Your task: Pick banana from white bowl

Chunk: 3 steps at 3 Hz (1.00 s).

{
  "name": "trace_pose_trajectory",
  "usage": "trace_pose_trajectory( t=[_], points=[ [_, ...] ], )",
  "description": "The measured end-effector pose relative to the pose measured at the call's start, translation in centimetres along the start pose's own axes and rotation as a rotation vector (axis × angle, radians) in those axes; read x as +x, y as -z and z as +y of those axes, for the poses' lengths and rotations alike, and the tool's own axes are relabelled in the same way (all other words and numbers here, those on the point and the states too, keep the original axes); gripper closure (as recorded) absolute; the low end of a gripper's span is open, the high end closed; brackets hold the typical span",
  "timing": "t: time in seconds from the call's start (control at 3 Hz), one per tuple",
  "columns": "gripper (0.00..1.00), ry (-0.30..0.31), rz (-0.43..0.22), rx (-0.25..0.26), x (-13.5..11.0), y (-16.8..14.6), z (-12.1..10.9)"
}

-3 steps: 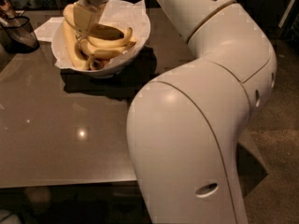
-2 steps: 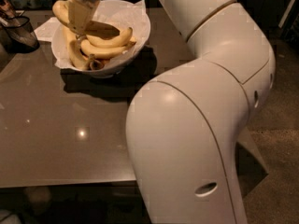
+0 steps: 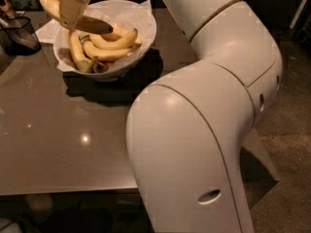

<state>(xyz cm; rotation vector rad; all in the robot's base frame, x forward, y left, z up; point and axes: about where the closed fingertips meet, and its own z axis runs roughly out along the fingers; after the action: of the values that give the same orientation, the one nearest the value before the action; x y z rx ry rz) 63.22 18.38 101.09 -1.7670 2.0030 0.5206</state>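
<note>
The gripper now sits higher, above the left rim of the white bowl, gripping a banana lifted off the pile

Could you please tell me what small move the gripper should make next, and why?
Probably raise it straight up. The gripper, over the left rim of the white bowl, is shut on a banana held above the rim. The other bananas lie just beneath, so a vertical lift likely clears them.
</note>
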Motion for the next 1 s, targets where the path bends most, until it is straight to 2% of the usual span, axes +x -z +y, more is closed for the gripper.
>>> trace_pose_trajectory(
  t=[0.33,0.67,1.0],
  points=[
    [1.00,0.003,-0.028,-0.032,-0.3,0.0,1.1],
    [1.00,0.007,-0.051,-0.074,0.0,0.1,3.1],
    [1.00,0.005,-0.048,-0.120,1.7,0.7,8.3]
  ],
)
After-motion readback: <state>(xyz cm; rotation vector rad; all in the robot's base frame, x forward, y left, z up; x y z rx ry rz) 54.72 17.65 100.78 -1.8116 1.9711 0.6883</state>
